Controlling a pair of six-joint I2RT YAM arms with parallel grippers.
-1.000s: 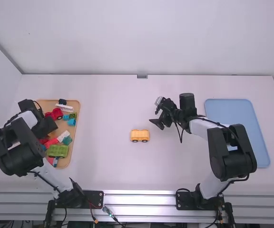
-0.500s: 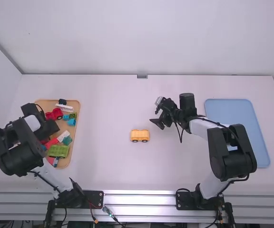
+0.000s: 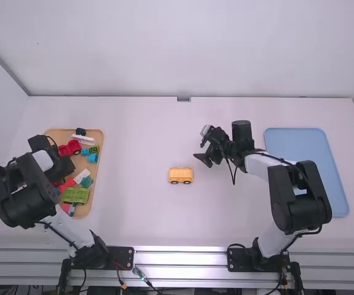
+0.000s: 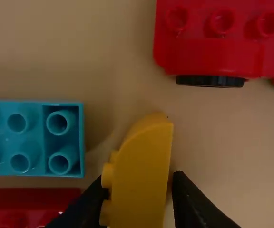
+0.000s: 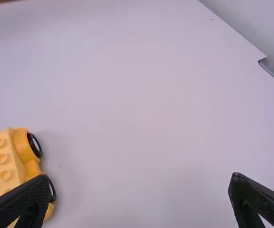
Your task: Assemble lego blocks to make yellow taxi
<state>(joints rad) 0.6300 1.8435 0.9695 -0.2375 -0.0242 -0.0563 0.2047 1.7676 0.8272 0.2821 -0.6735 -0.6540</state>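
One curved yellow block [image 4: 144, 161] is gripped in my left tool [image 4: 139, 179], over the tray [image 3: 96, 133]; the wheeled yellow base [image 3: 180, 176] stands on the bench [image 3: 140, 215] well to its right, nearer my open right tool [image 5: 139, 177].

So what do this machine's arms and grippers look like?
The left arm and right arm have white links, bulky black joints and thin black cables. The left gripper is black; the right gripper is black too, with two tapering fingers, finely textured.
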